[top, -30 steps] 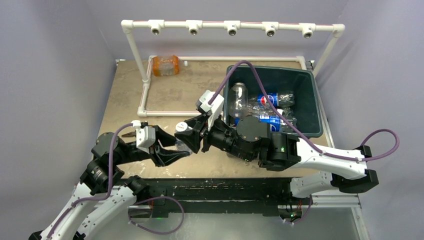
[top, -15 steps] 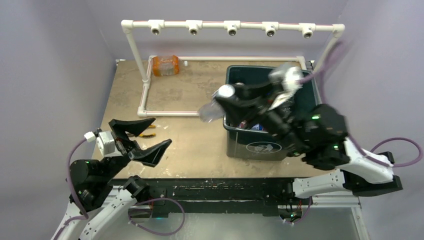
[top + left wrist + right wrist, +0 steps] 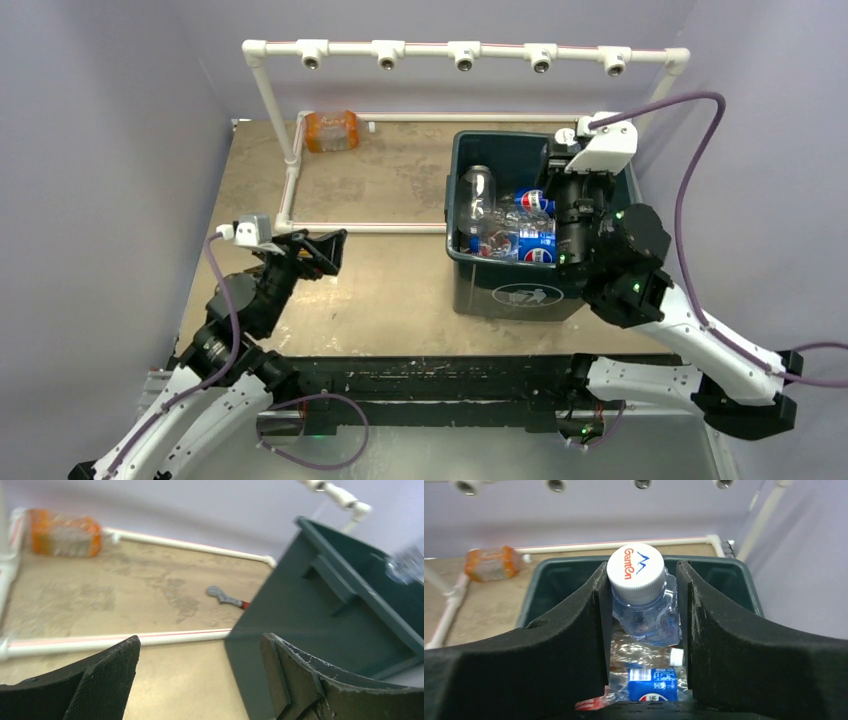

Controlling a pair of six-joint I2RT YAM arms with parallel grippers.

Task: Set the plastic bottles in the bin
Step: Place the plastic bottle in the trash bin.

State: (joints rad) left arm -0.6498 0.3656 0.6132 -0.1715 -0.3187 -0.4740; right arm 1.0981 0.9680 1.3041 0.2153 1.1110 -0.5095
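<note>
Bin (image 3: 458, 265) holds several plastic bottles (image 3: 525, 243); right pincer (image 3: 641, 577) grips white-capped bottle (image 3: 644, 617) above.

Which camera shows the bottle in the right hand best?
Right wrist: the white-capped clear bottle sits close-up in the right hand, over the bin. In the top external view the arm hides most of it; the left wrist shows at most a blur.
</note>
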